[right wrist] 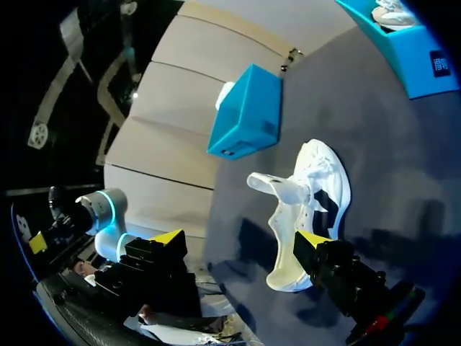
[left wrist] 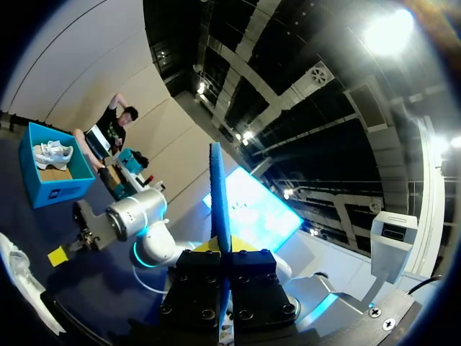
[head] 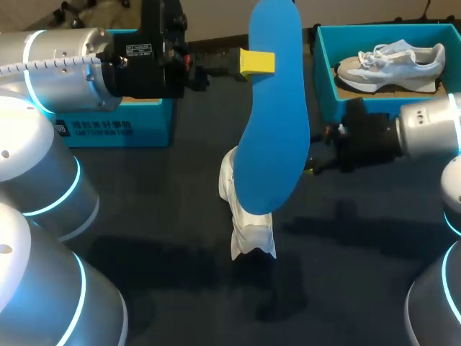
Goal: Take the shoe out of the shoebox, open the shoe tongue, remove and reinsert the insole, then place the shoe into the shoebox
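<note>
Looks out along the left gripper (left wrist: 225, 254), its two black finger blocks pressed from either side on a blue insole (left wrist: 218, 205). Seen edge-on, as a thin blue strip rising straight up from between the fingers, with a sliver of yellow tip beside its base. Off to one side, over the dark table (left wrist: 108, 285), the right arm (left wrist: 137, 215), silver with a glowing blue ring, ending in the black right gripper (left wrist: 68, 249) with one yellow tip showing. Beyond it, an open teal shoebox (left wrist: 50, 189) holding a white-and-grey sneaker (left wrist: 54, 153) on brown card. Near that yellow tip, part of a white shoe (left wrist: 14, 270) lying on the table, mostly cut off.
</note>
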`<state>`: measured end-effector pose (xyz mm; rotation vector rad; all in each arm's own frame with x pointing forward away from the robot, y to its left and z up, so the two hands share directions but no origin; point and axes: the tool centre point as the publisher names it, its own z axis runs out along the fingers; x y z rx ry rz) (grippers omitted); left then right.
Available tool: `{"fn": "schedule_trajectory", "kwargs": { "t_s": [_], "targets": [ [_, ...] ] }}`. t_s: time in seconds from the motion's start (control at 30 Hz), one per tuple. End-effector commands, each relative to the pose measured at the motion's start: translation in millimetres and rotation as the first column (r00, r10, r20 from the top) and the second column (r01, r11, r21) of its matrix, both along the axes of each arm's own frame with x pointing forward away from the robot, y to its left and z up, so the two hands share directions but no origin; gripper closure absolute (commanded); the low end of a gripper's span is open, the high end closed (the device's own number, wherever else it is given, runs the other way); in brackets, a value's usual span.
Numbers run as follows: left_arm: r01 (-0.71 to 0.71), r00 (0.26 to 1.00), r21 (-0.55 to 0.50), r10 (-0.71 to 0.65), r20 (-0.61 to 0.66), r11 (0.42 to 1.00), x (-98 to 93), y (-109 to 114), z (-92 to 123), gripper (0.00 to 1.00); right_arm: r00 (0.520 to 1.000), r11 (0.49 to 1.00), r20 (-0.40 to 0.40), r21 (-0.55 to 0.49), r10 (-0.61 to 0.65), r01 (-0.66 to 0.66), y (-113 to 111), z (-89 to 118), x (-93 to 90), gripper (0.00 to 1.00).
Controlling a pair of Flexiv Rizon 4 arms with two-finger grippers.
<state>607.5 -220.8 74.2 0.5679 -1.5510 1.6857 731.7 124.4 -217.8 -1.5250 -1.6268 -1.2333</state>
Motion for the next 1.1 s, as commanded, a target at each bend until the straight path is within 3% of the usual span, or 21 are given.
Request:
{"fn": "schedule_trajectory", "kwargs": {
  "t_s": [0.03,0.2,0.57,1.1],
  "targets": [
    [0.001,1.000,0.001,-0.001,0.000,1.000,-0.2,-1,-1,1.00,1.000,0.998,0.019,0.058,-0.002,0.001,-10,7,-8.6,0.00],
    [0.001,1.000,0.001,-0.001,0.000,1.000,-0.2,-1,-1,1.00,0.997,0.995,0.064,0.093,0.035,-0.041,-10,18,-6.1,0.00],
    [0.001,1.000,0.001,-0.001,0.000,1.000,-0.2,-1,-1,1.00,0.996,0.978,0.063,0.195,0.067,-0.078,-12,28,-3.0,0.00],
    [0.001,1.000,0.001,-0.001,0.000,1.000,-0.2,-1,-1,1.00,0.996,0.978,0.063,0.195,0.067,-0.078,-12,28,-3.0,0.00]
  ]
}}
